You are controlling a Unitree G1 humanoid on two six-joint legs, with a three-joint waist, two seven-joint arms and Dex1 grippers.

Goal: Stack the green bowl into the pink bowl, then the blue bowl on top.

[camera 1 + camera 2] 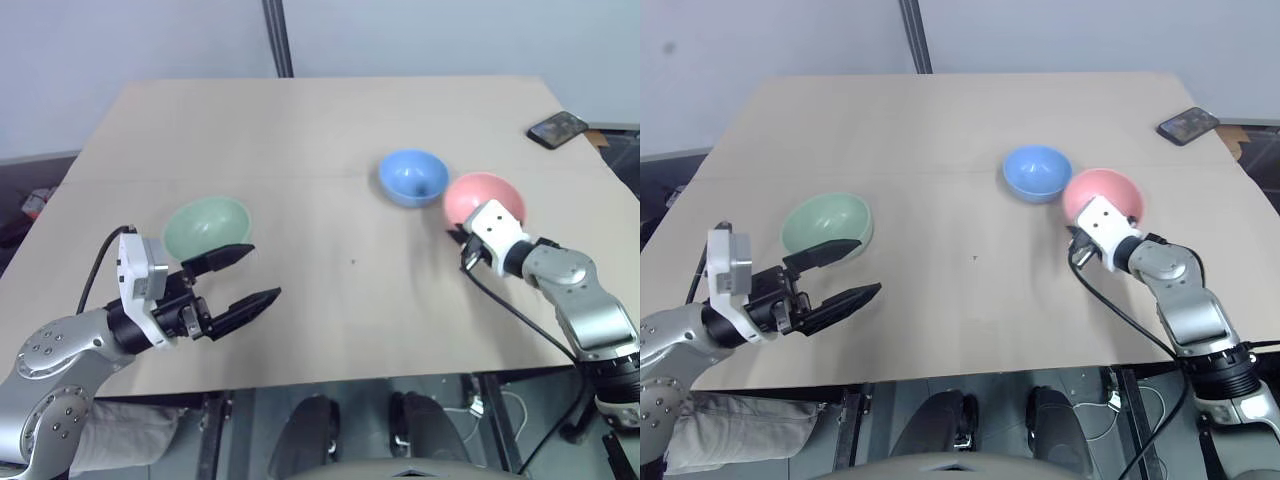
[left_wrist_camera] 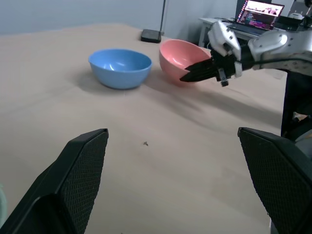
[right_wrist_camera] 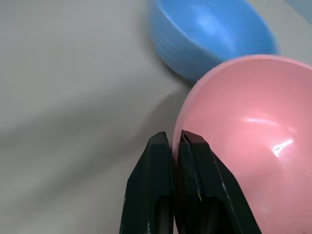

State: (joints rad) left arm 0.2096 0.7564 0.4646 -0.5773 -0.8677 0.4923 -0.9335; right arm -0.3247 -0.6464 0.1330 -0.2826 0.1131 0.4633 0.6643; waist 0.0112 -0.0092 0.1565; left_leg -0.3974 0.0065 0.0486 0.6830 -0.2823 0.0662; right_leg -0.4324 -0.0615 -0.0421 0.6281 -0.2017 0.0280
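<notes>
The pale green bowl (image 1: 205, 225) sits upright at the table's near left. Just in front of it, my left gripper (image 1: 262, 272) hovers open, holding nothing. At the right, the blue bowl (image 1: 413, 177) stands upright beside the pink bowl (image 1: 490, 195). The pink bowl is tipped towards my right gripper (image 3: 174, 138), which is shut on its near rim. The left wrist view shows the tilted pink bowl (image 2: 178, 58) with a black finger reaching into it.
A dark phone (image 1: 557, 128) lies at the far right corner of the light wooden table (image 1: 330, 120). A cable trails from the right wrist over the table's front edge. A laptop (image 2: 258, 12) stands on a desk beyond the table.
</notes>
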